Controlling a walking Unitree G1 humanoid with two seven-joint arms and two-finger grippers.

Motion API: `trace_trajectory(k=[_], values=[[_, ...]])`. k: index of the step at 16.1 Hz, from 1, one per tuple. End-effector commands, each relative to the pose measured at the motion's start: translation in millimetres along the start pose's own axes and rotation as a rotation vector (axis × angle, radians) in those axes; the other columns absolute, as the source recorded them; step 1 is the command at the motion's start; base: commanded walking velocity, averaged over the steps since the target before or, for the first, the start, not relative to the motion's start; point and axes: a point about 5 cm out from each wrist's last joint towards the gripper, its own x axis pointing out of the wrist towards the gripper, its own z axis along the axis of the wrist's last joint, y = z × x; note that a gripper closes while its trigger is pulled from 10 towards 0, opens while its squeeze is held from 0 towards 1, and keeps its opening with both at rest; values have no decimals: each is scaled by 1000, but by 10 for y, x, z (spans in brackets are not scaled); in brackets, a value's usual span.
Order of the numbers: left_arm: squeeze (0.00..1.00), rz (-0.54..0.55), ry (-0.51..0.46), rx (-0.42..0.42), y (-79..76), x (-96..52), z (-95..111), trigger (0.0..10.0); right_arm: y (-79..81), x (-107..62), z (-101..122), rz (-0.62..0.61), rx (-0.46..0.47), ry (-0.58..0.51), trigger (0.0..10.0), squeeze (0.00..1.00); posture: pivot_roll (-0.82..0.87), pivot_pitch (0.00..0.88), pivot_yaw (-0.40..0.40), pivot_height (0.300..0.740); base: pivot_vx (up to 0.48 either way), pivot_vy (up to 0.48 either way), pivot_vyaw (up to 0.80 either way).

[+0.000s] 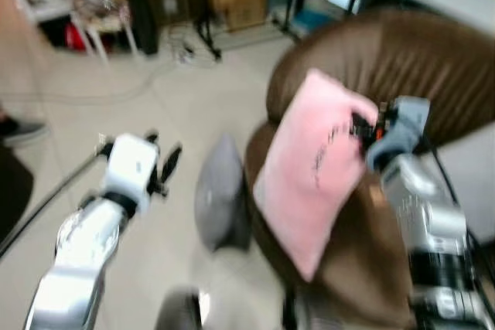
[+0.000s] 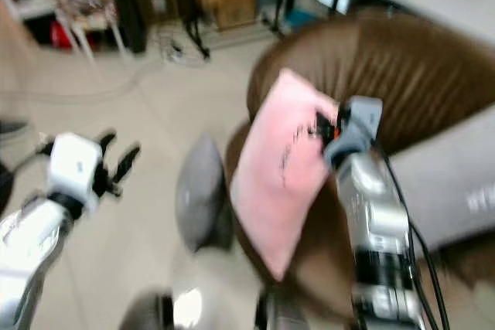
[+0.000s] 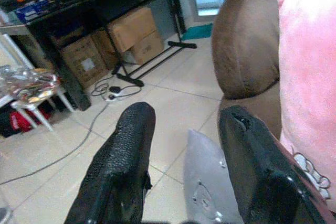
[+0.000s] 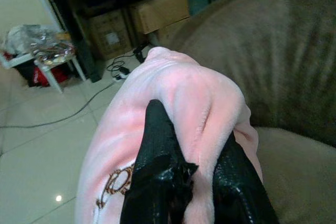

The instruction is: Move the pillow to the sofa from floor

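A pink pillow [image 1: 313,168] hangs over the seat of the brown sofa [image 1: 418,59], held by its upper corner. My right gripper [image 4: 191,153] is shut on that corner of the pink pillow [image 4: 178,103], its black fingers [image 4: 157,145] pinching the plush. A grey pillow [image 1: 220,202] leans against the sofa's front on the floor. My left gripper [image 3: 184,145] is open over the floor to the left of the grey pillow [image 3: 207,182], holding nothing.
Cardboard boxes [image 3: 131,38] sit under a dark table at the back, with cables [image 3: 113,90] on the tiled floor. A white stool [image 1: 100,13] stands at the back left. A shoe [image 1: 19,130] shows at the left edge. A grey cushion [image 2: 452,179] lies on the sofa's right.
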Motion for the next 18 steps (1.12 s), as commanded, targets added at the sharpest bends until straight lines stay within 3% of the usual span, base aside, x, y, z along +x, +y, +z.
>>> trace_trajectory(k=[1, 5, 7, 9, 11, 13, 16, 18], values=[[0, -5, 3, 6, -16, 4, 8, 10000, 11, 18, 111, 12, -18, -44, 10000, 0, 87, 0, -49, 730, 0, 0, 0], [0, -12, 9, 9, -23, -19, -5, 10000, 34, 12, 134, 18, -20, -56, 10000, 0, 89, 0, -48, 740, 0, 0, 0], [0, -31, 10, 21, -29, -30, 2, 10000, 49, -1, 452, 56, 146, -217, 10000, 0, 91, 0, -42, 740, 0, 0, 0], [0, -29, -1, 21, -12, -5, 39, 10000, 4, 27, 691, 33, 221, -293, 10000, 0, 89, 0, -39, 740, 0, 0, 0], [0, -29, -12, 24, -16, 2, 59, 10000, 13, 56, 656, 12, 158, -254, 10000, 0, 91, 0, -41, 740, 0, 0, 0], [0, 22, -17, 14, 15, 9, 57, 10000, 137, 72, 492, 42, 78, -169, 10000, 0, 96, 0, -46, 740, 0, 0, -234], [0, 45, 6, -3, 48, 12, 32, 10000, 437, 95, 276, 115, 95, -96, 10000, 0, 109, 0, -54, 740, 0, 0, -800], [0, 48, 3, -7, 61, 4, 39, 10000, 531, 99, 237, 132, 105, -85, 10000, 0, 112, 0, -53, 740, 0, 0, -800]])
